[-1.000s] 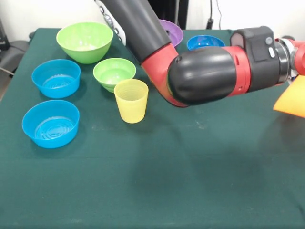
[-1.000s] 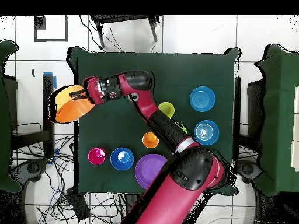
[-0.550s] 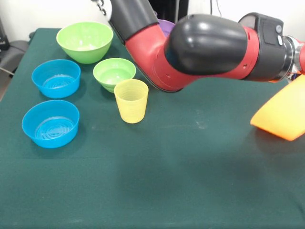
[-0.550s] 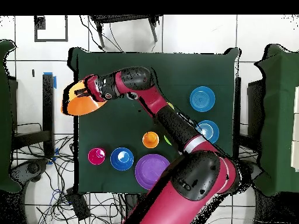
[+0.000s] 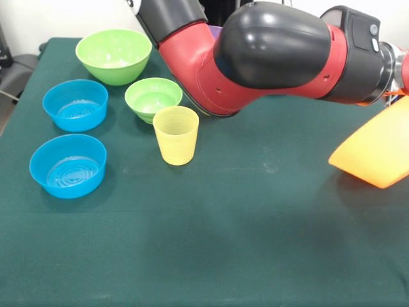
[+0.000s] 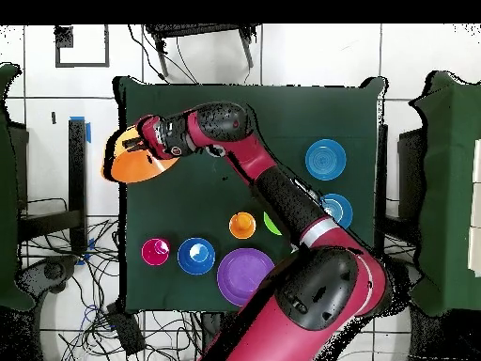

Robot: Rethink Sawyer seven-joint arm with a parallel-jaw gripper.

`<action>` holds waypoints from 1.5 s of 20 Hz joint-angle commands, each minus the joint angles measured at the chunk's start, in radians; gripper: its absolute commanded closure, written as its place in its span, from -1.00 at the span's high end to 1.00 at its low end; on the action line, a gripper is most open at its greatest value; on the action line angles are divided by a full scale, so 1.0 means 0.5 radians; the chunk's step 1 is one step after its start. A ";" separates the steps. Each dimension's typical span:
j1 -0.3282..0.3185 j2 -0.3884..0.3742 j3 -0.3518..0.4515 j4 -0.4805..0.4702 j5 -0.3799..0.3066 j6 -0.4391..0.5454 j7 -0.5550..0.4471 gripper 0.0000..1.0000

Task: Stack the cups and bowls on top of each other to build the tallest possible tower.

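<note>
Green cloth covers the table; my fingers are clamped on the rim of the big orange bowl, tilted at the table's edge. If the grip slips or I release early, it could slide off onto the floor.

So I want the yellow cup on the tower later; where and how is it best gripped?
The yellow cup stands upright, mouth up, alone on the green cloth. Probably best to come straight down and pinch the rim, one finger inside and one outside, on the side away from the small green bowl close behind it. The cup widens upward, so a grip round its body might slip.
</note>
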 commanded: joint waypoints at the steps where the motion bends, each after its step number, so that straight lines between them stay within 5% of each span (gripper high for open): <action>1: 0.080 0.054 -0.144 -0.052 0.055 0.176 0.197 -1.00; 12: 0.082 0.123 -0.009 -0.012 0.133 0.157 0.143 -1.00; 21: 0.142 0.217 -0.018 -0.154 0.122 0.177 0.043 -1.00; 30: 0.381 0.254 -0.387 -0.561 0.010 0.336 0.338 -1.00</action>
